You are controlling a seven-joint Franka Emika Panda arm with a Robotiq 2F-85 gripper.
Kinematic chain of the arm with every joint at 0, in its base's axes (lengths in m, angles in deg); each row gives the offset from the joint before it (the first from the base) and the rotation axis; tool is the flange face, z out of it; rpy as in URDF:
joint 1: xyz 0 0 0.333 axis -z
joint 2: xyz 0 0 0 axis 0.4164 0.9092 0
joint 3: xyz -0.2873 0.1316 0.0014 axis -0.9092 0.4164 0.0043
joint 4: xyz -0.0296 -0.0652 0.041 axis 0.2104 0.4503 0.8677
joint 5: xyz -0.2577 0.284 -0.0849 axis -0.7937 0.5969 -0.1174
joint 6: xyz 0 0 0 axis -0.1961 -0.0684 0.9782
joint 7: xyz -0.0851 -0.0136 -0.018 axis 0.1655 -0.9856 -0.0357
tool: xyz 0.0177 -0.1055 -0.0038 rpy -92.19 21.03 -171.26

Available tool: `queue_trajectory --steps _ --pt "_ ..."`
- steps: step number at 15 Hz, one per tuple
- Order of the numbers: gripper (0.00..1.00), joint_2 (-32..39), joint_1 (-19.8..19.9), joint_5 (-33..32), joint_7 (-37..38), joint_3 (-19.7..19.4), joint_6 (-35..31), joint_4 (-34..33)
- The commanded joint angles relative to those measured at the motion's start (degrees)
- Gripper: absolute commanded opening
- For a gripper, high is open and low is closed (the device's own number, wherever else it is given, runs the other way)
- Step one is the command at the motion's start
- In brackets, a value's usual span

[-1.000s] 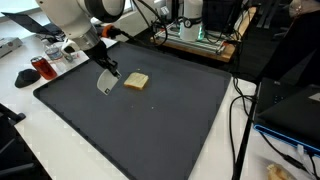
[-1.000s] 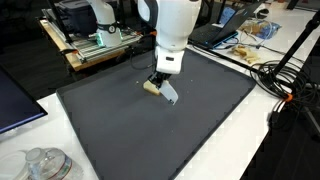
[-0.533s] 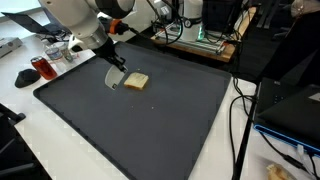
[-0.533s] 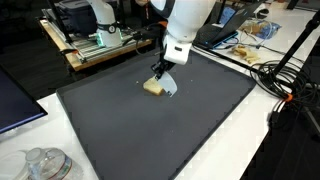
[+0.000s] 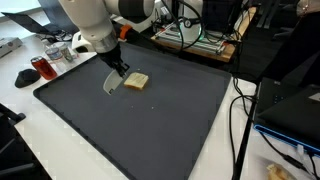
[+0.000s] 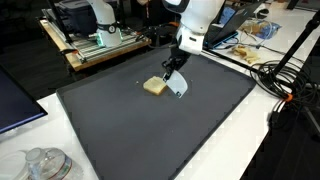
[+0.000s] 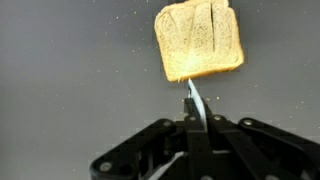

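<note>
The arm has swung over, bringing the spatula (image 5: pixel 110 83) just beside the toast (image 5: pixel 136 81) — which lies alone on the black mat (image 5: pixel 150 130). The gripper (image 5: pixel 118 68) — angled downward — is clamped tight on the spatula.

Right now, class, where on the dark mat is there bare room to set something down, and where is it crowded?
Bare: the near half of the mat, bordered by the white table, and the stretch from the bread slice to the cables. Crowded: right by the bread, where the gripper, shut on a flat white tool, hangs beside it.
</note>
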State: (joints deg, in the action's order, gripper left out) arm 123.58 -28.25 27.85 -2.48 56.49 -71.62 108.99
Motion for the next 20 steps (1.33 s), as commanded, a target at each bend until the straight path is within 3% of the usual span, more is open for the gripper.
queue_trajectory --steps 1,8,14,15,20 --pt "0.01 -5.89 -3.62 -6.20 6.51 -1.53 -4.79 7.60" --pt "0.01 -17.92 -7.37 -14.05 20.61 -1.17 -11.12 21.06" --pt "0.01 -25.38 -3.19 -3.86 21.77 0.56 -10.18 28.51" --pt "0.01 -21.65 -4.29 -7.79 21.83 0.67 -9.15 24.37" --pt "0.04 -21.83 -3.82 -7.46 21.57 1.06 -9.16 24.75"
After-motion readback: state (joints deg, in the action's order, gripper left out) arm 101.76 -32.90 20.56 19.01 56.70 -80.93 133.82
